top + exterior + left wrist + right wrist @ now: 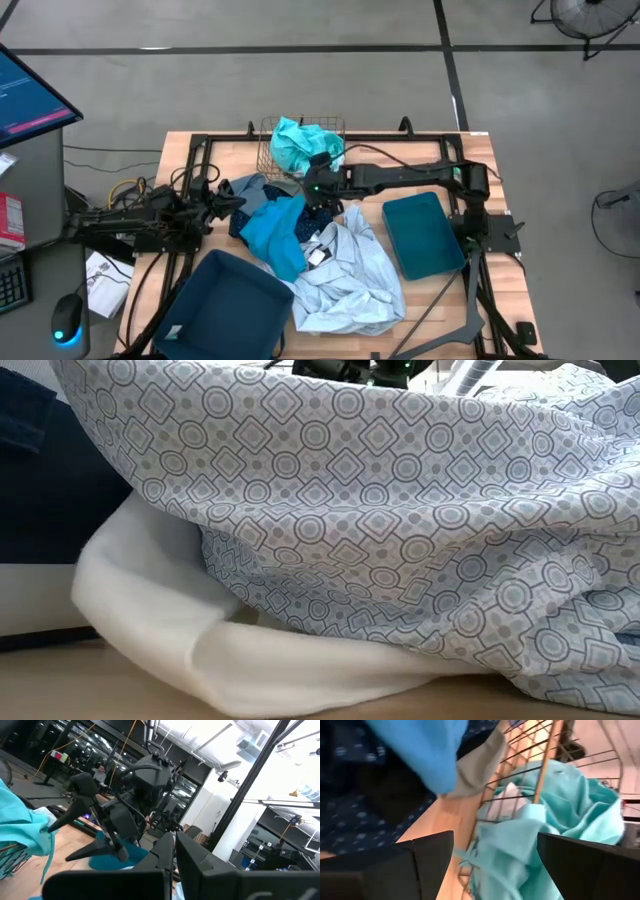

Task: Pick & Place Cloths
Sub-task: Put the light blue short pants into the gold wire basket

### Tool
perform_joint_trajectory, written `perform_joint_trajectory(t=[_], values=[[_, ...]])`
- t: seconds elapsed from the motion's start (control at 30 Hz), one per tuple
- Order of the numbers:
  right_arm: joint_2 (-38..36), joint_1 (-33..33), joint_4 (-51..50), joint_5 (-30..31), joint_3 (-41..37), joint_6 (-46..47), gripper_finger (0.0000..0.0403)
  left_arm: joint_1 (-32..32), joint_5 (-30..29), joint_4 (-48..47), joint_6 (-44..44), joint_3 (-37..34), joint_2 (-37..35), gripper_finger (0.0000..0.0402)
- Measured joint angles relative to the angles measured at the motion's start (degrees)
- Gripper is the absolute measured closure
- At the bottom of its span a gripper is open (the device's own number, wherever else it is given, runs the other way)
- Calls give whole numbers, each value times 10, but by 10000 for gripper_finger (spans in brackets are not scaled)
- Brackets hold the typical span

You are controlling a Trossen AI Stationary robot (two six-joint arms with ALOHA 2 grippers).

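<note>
One turquoise fabric cloth (303, 143) already heaped in gold wire basket (268, 148) at table's far edge. Right gripper (318, 187) spread, empty, beside it. Next: descending onto bright blue cloth (275, 232) mid-table. Left gripper (232, 203) pressed together, near left edge.

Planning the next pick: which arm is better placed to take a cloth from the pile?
Probably the right: its tool hangs open over the pile, beside the basket. The left tool sits shut at the pile's edge.

One teal bin, one navy bin, one wire basket (268, 150), two arms, roughly five cloths (345, 275) piled up.
</note>
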Motion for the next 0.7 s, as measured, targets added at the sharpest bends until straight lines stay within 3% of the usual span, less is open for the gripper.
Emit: perform_joint_trajectory(t=[0.23, 0.4, 0.6, 0.7], values=[[15, -10, 51, 1, 2, 1, 122, 0, -2, 0, 0, 0, 0, 398], [35, -7, 31, 3, 3, 10, 122, 0, -2, 0, 0, 0, 0, 398], [53, 1, 68, 118, -2, 15, 123, 0, -1, 0, 0, 0, 0, 398], [47, -4, 80, 134, 2, 9, 132, 0, -1, 0, 0, 0, 0, 398]])
